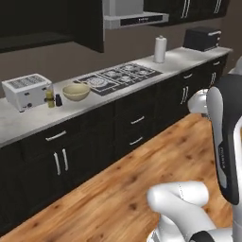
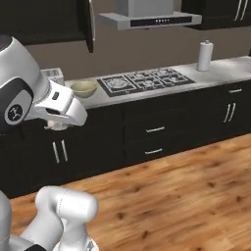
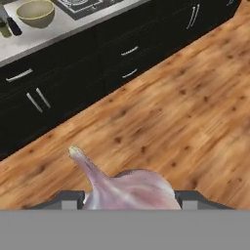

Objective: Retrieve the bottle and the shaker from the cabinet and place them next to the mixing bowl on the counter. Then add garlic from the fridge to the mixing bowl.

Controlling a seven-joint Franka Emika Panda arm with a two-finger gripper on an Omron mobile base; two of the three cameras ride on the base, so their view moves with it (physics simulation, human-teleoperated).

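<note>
Garlic [image 3: 128,189], a pale purple bulb, sits clamped between the 2 fingers of the end effector [image 3: 129,197], above the wood floor [image 3: 185,107]. On the worktop [image 1: 28,123], the bottle [image 1: 49,99] and shaker [image 1: 58,100] stand side by side between the toaster [image 1: 26,91] and bowl [image 1: 76,92].

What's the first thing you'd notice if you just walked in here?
Probably the big purple-white garlic squeezed in the gripper, hanging over the wooden floor. Next, the tan mixing bowl on the white counter, with the little yellow bottle and black shaker standing beside it, by the toaster.
</note>
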